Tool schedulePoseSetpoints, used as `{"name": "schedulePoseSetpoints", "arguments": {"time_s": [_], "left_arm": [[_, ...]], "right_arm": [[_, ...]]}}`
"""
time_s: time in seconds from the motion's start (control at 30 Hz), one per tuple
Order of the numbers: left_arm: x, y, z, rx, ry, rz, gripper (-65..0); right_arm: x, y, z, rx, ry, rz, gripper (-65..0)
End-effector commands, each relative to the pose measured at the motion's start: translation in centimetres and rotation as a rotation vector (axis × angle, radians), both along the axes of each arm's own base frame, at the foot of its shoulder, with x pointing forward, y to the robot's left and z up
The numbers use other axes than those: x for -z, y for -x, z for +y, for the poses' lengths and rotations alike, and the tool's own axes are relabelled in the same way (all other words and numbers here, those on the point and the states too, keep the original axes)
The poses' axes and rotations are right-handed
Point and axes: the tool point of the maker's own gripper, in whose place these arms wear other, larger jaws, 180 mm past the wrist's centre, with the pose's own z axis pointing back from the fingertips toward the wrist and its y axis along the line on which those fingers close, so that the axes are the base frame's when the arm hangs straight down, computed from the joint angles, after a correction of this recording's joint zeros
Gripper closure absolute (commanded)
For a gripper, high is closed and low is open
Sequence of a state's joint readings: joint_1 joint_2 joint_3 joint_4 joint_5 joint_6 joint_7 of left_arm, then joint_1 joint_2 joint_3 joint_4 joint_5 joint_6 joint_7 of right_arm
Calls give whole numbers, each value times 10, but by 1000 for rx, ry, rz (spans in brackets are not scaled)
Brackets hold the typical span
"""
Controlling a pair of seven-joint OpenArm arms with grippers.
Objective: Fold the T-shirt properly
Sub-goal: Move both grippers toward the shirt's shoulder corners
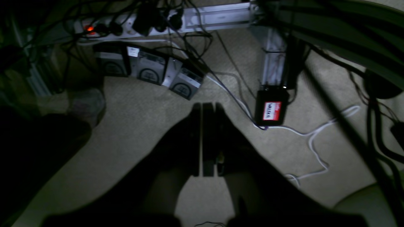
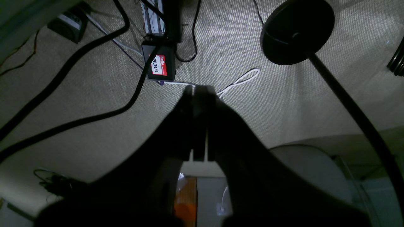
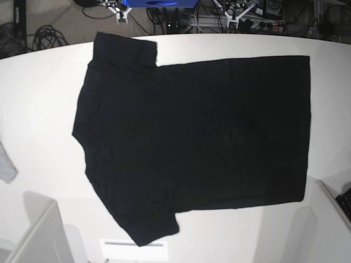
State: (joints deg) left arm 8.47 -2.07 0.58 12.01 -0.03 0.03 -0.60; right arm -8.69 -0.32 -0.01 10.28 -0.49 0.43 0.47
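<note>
My left gripper (image 1: 208, 110) is clenched, fingers pressed flat together with nothing between them, hanging over carpet (image 1: 142, 126) strewn with cables. A power strip (image 1: 126, 23) runs along the top of that view, and a black box with a red name tag (image 1: 272, 108) sits right of centre. My right gripper (image 2: 199, 91) is likewise pinched closed and holds nothing, above the same tagged box (image 2: 158, 63), upper left of centre. The T-shirt (image 3: 197, 131) lies spread flat, plain black side up, filling the middle of the white table (image 3: 38, 104) in the base view, collar end toward the left, hem toward the right.
</note>
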Motion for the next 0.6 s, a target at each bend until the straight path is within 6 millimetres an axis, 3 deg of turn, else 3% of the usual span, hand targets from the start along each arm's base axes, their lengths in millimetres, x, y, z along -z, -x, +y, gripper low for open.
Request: {"name": "schedulePoseSetpoints", "arguments": {"time_s": [0.0,0.13,0.3,0.5,0.57], "left_arm": [[0,4,3,8,-8,7,0],[-1,11,6,1,-12,16,0],[-5,5,4,15,-8,-35,0],[-19,21,10,35,-13,-84,0],[-25,26,20,37,-26,-95,0]], "right_arm": [[0,-1,-4,0,7,-12,0],[-1,-5,-12,2,19,-35,0],[-2,-6,-13,2,20,-40,0],[-7,22,-13,-2,19,-32,0],[-11,28,-13,0,18,-46,0]]}}
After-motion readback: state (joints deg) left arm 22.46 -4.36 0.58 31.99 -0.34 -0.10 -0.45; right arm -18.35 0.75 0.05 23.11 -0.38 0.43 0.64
